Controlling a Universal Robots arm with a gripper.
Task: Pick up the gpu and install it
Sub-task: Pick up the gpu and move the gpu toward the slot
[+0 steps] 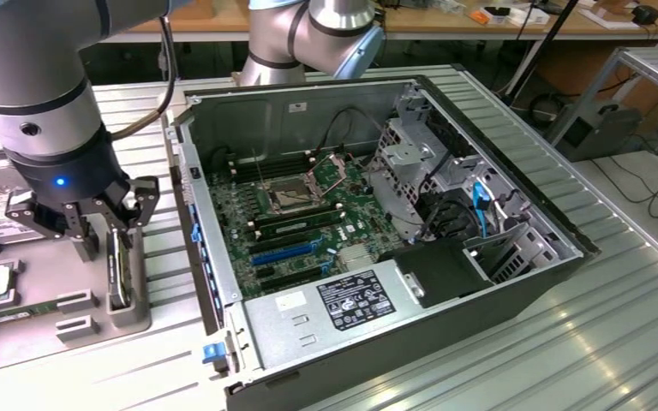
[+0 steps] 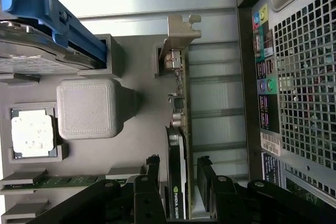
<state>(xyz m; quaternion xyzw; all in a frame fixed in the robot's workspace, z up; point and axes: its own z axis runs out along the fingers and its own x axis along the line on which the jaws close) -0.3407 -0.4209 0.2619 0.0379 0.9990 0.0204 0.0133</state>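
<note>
- Gripper (image 1: 103, 244) (image 2: 178, 179) is at full width and grips nothing.
- gpu (image 2: 178, 103) (image 1: 120, 287) stands on edge in its slot in the grey parts tray (image 2: 142, 135) (image 1: 123, 324), directly under the tool.
- In the wrist view the fingers (image 2: 153, 174) straddle the card's dark cooler end, one on each side. There is a visible gap on both sides, so no contact.
- The card's silver bracket (image 2: 181, 30) is at the end far from the fingers and sits in the tray notch.
- A raised grey block (image 2: 86, 108) on the tray is just beside the card, outboard of one finger.
- Past that block, further from the tool, are a cpu (image 2: 32, 135) in its pocket, a green memory stick (image 2: 58, 181) and a hard drive (image 2: 37, 51) in a blue caddy (image 2: 52, 9).
- The open computer case (image 1: 512, 291) (image 2: 304, 77) lies on the other side of the tool from those parts, near the tray edge, with its rear ports (image 2: 263, 85) facing the gripper.
- The motherboard (image 1: 306, 214) is exposed inside the case, and its blue expansion slot (image 1: 284, 253) has no card in it.
- The gpu is not lifted and not installed.
</note>
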